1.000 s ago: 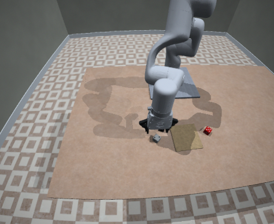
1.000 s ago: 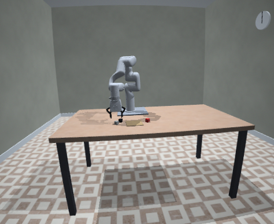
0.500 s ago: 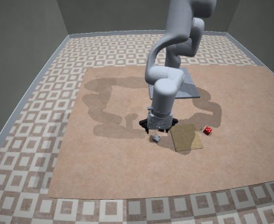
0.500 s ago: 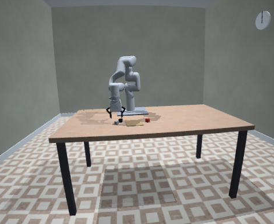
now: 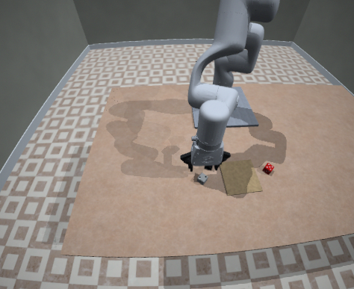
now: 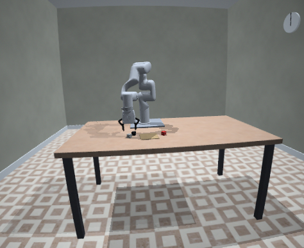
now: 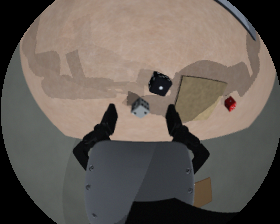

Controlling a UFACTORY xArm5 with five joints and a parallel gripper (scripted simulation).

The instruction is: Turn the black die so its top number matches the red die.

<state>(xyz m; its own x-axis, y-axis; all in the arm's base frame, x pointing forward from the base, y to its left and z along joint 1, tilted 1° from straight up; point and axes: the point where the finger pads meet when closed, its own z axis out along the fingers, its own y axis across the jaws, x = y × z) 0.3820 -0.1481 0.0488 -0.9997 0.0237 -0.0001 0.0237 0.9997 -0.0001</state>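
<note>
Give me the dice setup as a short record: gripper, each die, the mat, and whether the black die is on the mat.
gripper: open, fingers apart, holding nothing
black die: on the table, between the grey die and the mat's far corner; mostly hidden from above
grey die: on the table, near the black die
red die: on the table, across the mat from the other two
mat: flat, no die on it
black die on mat: no
</note>
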